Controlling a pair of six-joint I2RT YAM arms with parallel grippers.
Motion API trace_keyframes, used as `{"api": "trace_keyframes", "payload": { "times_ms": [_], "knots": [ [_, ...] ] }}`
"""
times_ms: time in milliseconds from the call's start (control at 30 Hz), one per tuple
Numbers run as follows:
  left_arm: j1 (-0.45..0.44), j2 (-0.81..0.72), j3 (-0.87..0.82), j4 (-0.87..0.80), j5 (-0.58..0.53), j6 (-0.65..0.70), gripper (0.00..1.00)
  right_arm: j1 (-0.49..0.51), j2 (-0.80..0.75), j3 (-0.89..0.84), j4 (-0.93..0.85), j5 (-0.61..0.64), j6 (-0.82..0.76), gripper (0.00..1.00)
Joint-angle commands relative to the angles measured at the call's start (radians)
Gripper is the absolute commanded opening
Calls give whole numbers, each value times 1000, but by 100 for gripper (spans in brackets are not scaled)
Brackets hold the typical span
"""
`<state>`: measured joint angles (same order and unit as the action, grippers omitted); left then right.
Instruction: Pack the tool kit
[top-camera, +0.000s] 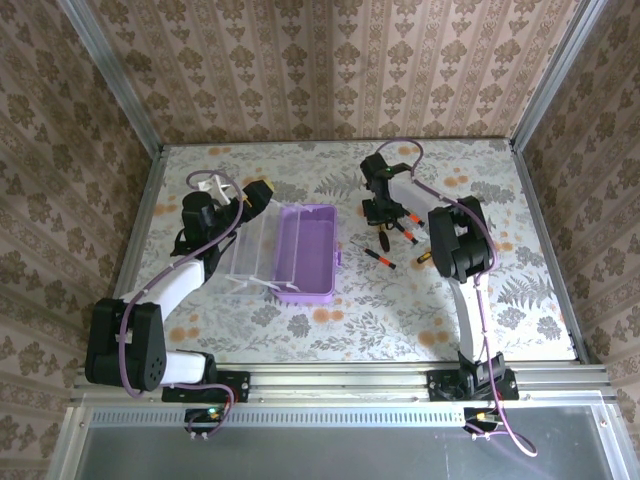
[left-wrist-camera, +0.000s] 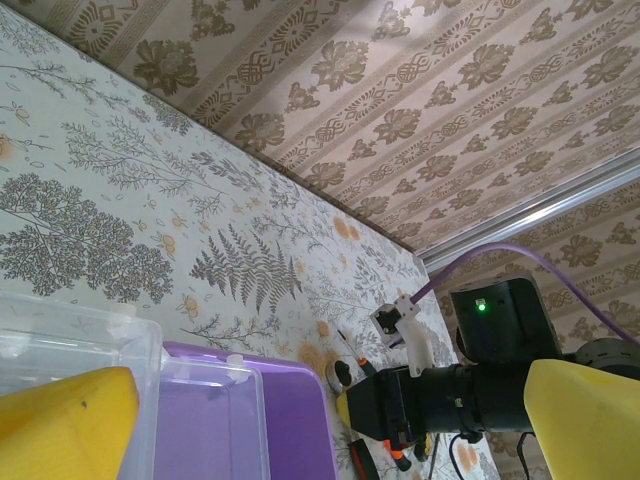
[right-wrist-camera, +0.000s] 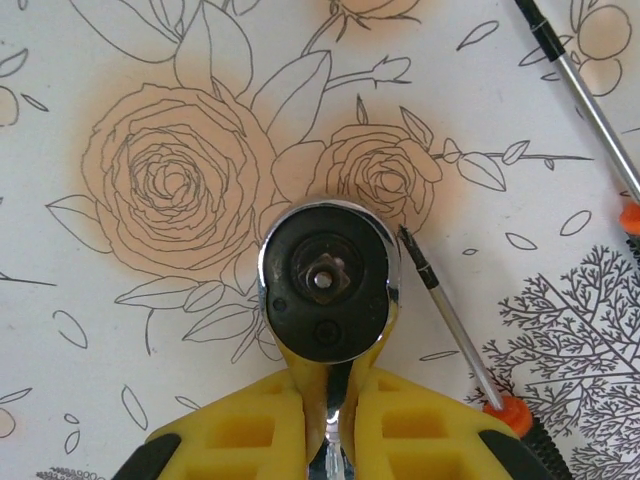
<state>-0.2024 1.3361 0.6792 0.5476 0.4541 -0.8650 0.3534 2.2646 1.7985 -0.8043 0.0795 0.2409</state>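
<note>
At the centre of the right wrist view, the ratchet shows its round chrome-rimmed head with the black face and square drive turned toward the camera. Its handle runs to 6 o'clock, where the right gripper is clamped on it, one yellow finger on each side. Whether the head rests on the surface or hangs just above it cannot be told.

Just beside the head, from 3 o'clock down toward 5 o'clock, lies a thin screwdriver with an orange collar, its tip almost touching the chrome rim. A second screwdriver lies farther off at 2 o'clock, also slanting.

Seen from above, the right gripper points down at the flowered table, among small orange-handled tools. At 9 o'clock from them sits the purple case, standing open, with its clear lid folded out on the case's 9 o'clock side.

At 12 o'clock of that lid the left gripper has its jaws spread wide and grips nothing. In the left wrist view its yellow fingers frame the lid's corner, the purple tray and the right arm beyond.
</note>
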Motion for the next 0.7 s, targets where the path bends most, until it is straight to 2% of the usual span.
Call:
{"api": "trace_keyframes", "payload": {
  "times_ms": [0, 367, 667],
  "knots": [
    [-5, 6, 31, 24, 21, 0, 100, 31, 9, -15, -10, -47, 4, 15],
    [-1, -32, 42, -45, -19, 67, 100, 32, -154, -36, 6, -120, 62, 13],
    [9, -119, 40, -190, -195, 192, 100, 80, -321, -101, 47, -216, 185, 13]
  ]
}}
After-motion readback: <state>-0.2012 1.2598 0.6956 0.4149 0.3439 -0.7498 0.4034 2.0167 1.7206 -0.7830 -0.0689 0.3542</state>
